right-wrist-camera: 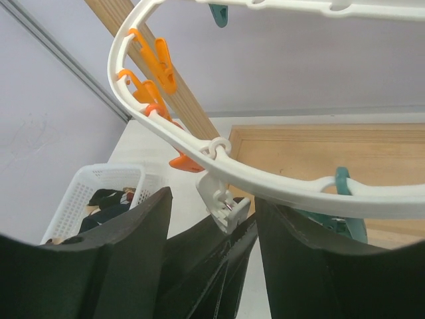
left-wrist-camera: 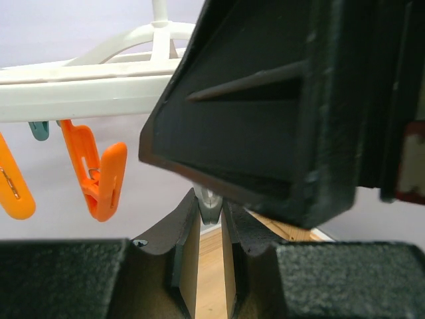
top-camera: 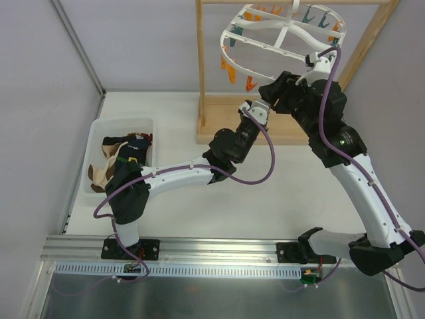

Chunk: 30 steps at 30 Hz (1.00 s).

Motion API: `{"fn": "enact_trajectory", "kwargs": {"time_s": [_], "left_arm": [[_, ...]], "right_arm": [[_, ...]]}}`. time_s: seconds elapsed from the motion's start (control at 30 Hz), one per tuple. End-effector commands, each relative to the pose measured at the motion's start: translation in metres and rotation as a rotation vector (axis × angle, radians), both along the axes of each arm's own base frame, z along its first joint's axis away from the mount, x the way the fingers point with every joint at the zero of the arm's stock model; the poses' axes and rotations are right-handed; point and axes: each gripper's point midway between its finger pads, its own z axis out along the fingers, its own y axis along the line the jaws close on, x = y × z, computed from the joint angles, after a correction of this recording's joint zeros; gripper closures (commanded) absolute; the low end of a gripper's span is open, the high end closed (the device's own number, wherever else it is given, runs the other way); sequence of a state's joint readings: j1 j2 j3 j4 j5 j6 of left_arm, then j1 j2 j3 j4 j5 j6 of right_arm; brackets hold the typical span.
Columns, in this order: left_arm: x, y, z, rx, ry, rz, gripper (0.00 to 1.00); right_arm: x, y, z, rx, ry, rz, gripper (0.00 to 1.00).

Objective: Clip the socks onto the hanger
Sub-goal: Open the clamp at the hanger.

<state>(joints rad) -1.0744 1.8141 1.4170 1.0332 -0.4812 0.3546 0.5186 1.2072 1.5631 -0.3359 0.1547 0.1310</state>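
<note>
The socks (top-camera: 123, 156) lie heaped in the basket (top-camera: 123, 120), well left of the hanger (top-camera: 287, 26). They look limp and light, best pinched at a cuff. Under the hanger's rim the left gripper (left-wrist-camera: 210, 206) is nearly closed on a white peg (right-wrist-camera: 216, 189). The right gripper (right-wrist-camera: 212, 199) gapes around it, empty. Only the wrist views show that peg.

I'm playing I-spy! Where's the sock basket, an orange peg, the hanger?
White plastic basket (top-camera: 123, 121): top view, rim.
Orange plastic peg (left-wrist-camera: 114, 169): left wrist view, body.
White oval hanger (right-wrist-camera: 279, 188): right wrist view, rim.
</note>
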Motion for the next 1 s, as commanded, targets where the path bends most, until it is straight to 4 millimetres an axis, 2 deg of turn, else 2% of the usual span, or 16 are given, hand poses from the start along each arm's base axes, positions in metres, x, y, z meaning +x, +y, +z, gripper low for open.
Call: {"fn": "enact_trajectory", "kwargs": {"time_s": [0.0,0.4,0.7,0.97], "left_arm": [[-0.005,0.005,0.019,-0.053,-0.035,0.018,1.00],[-0.001,0.014,0.016,-0.035,-0.061,0.084,1.00],[-0.006,0.013,0.010,0.027,-0.125,0.077,1.00],[-0.006,0.011,0.007,0.056,-0.141,0.078,1.00]], "right_arm": [[0.005,-0.001,0.027,0.048,-0.062,-0.032,0.43],[0.020,-0.001,0.031,0.051,-0.051,-0.098,0.42],[0.021,0.005,0.039,0.049,-0.054,-0.077,0.43],[0.021,0.007,0.038,0.043,-0.055,-0.065,0.55]]}}
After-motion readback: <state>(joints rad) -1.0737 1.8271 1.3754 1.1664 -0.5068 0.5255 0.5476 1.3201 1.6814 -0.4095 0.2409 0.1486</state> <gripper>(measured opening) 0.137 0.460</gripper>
